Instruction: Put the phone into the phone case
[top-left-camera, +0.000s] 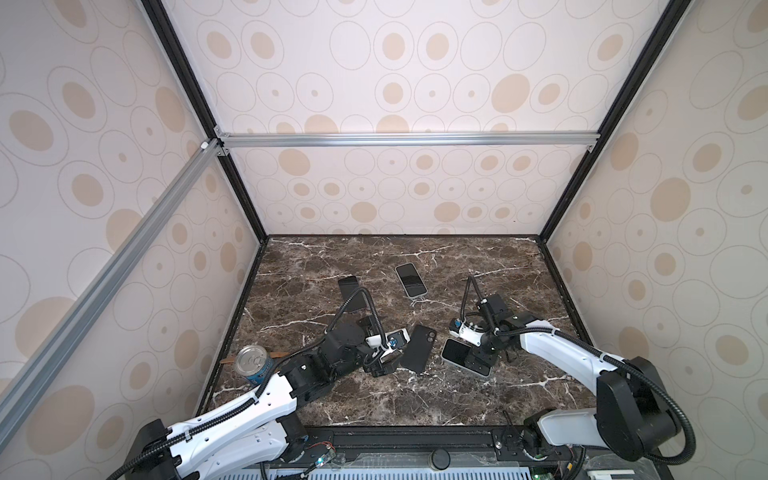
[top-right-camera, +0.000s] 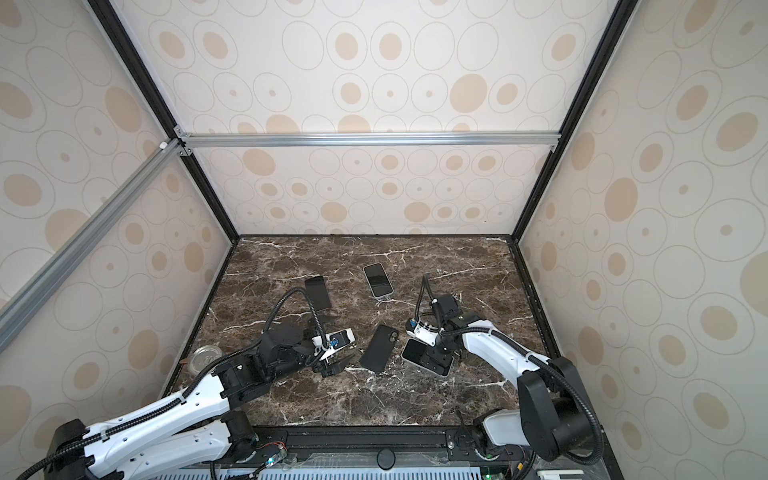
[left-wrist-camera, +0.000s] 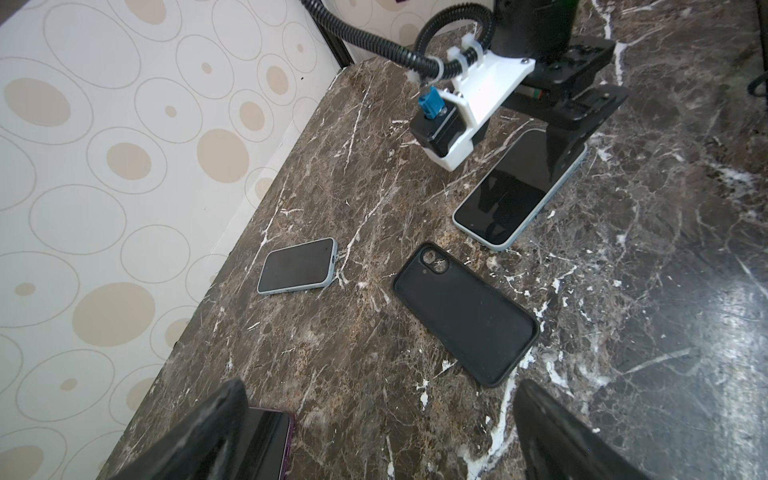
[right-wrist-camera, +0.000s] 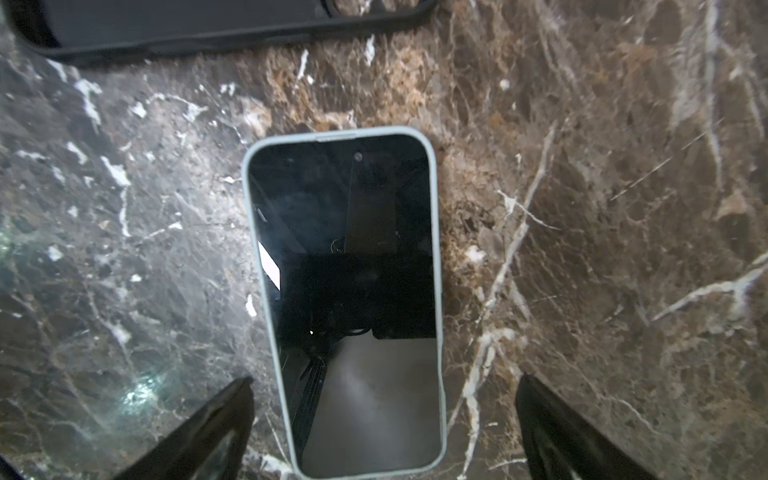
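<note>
1. Three phones on the brown, white-veined marble table (top-left-camera: 374, 399), glossy black screens up, corners rounded
2. Here's the pale-rimmed phone (right-wrist-camera: 349, 299), flat at lower centre of the right wrist view, between the spread fingers of the right gripper (right-wrist-camera: 384, 378), neither finger touching it
3. Next, the matte black phone case (top-left-camera: 419, 348), camera cut-out at its upper end, just left of that phone in both top views, a gap between them
4. Over to the left gripper (left-wrist-camera: 380, 382): fingers wide apart too, gripping nothing, the case just beyond them
5. Upper centre of the table sits the second pale-rimmed phone (top-left-camera: 410, 280), with the dark phone (top-left-camera: 348, 286) to its left
6. Lower left, a shiny metal can (top-left-camera: 251, 363) with a blue label; writing too small to read
</note>
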